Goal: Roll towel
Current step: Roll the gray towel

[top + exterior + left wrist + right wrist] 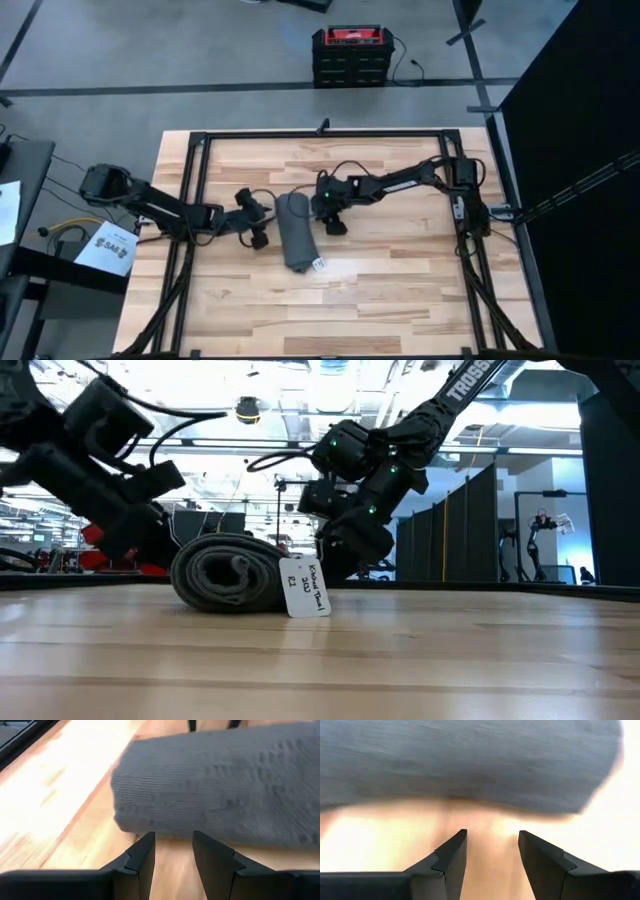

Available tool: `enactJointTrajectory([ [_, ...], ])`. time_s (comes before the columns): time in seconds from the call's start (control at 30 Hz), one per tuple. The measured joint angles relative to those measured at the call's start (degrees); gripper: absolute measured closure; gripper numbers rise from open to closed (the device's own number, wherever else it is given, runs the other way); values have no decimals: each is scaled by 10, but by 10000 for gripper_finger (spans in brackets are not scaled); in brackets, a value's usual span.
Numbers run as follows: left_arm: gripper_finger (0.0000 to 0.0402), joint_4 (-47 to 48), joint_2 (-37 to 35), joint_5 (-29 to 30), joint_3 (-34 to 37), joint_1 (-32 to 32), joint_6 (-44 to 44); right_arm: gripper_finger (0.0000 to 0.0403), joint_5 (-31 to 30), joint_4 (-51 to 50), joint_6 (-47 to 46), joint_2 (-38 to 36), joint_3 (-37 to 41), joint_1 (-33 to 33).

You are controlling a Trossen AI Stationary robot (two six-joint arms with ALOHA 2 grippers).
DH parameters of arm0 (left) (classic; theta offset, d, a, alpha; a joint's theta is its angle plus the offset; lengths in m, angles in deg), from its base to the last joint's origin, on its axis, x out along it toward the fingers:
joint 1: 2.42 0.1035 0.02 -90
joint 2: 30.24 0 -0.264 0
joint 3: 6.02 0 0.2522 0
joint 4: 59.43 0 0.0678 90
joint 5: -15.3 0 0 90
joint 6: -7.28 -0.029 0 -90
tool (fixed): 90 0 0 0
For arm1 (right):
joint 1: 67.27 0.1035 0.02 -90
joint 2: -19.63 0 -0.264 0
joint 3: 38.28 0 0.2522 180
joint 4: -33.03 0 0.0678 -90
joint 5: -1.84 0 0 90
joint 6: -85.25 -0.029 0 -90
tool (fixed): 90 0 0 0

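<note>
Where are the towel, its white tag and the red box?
towel (294,231): high view, middle of the roll.
tag (306,590): low view, middle of the label.
red box (351,36): high view, its lid.

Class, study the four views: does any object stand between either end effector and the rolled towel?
Nothing visible does. Bare table lies between the left end effector and the towel; likewise for the right end effector. The towel's white tag hangs at one end, aside.

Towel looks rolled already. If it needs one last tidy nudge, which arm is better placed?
Roughly even, slightly the right. The towel lies rolled on the table between them; the right end effector is open with the roll close ahead, the left end effector, also open, sits a little farther back.
</note>
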Motion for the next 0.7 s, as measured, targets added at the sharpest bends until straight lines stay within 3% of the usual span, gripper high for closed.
enactJointTrajectory([
  [0.23,283,-141,48,-108,40,63,-11,237,23,-11,28,-1,0,-28],
  [0.47,283,-189,179,-164,-26,86,-60,237,35,-15,52,-5,0,-30],
  [0.7,283,-206,252,-218,-77,111,-82,237,-9,-168,60,-60,1,-37],
])
